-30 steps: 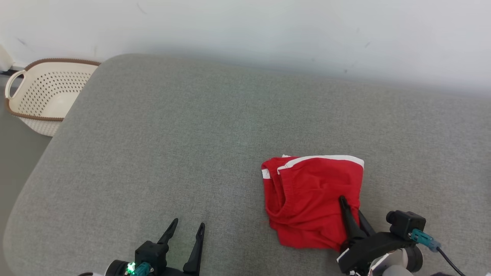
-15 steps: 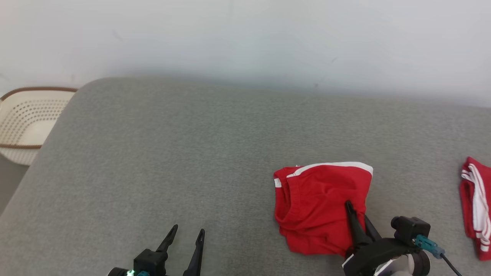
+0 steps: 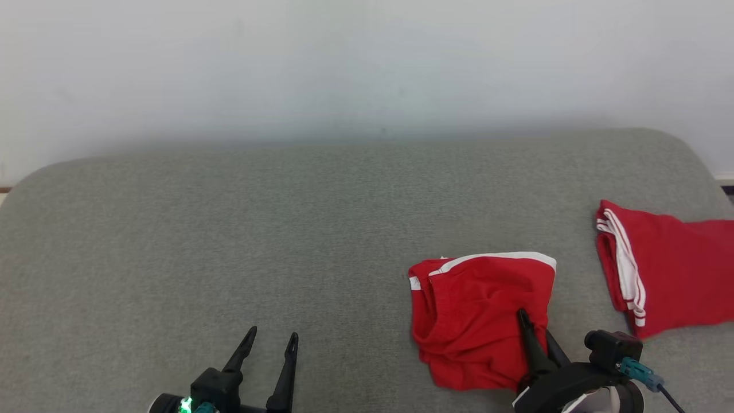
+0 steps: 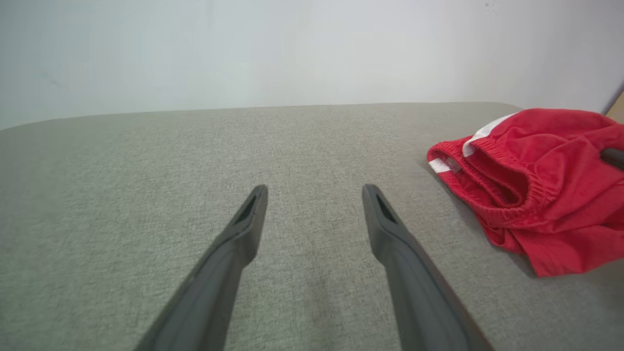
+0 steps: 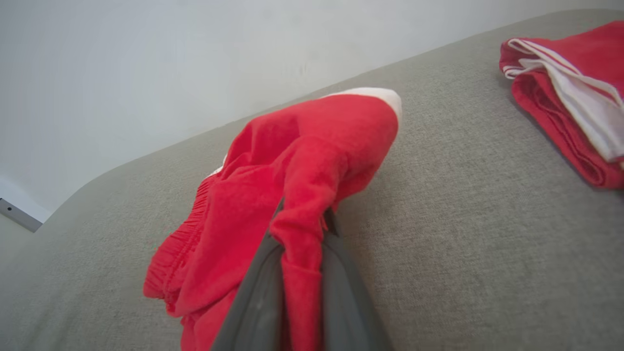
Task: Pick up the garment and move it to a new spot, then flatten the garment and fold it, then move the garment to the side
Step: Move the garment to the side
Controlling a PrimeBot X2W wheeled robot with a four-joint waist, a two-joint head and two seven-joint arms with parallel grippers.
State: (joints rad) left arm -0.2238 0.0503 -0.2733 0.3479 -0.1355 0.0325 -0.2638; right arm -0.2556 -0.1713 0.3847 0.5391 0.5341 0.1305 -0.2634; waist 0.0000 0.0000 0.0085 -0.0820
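A pale wall (image 3: 367,57) stands behind a broad grey cushion (image 3: 229,229). At the cushion's right edge lies a second red garment (image 3: 676,281) with white stripes. The red shorts (image 3: 481,310), trimmed in white, lie bunched near the front, right of centre, apart from it. The right gripper (image 3: 533,323) is clenched on a fold at the near right of the red shorts. The left gripper (image 3: 272,332) hangs released over bare cushion at the near left, its fingers spread.

A plain, home-like room: a broad grey upholstered surface (image 3: 229,229) with rounded corners, like a bed or sofa seat, stands against a bare white wall (image 3: 344,57), with a red garment (image 3: 481,310) and a second red garment (image 3: 671,275) lying on it.
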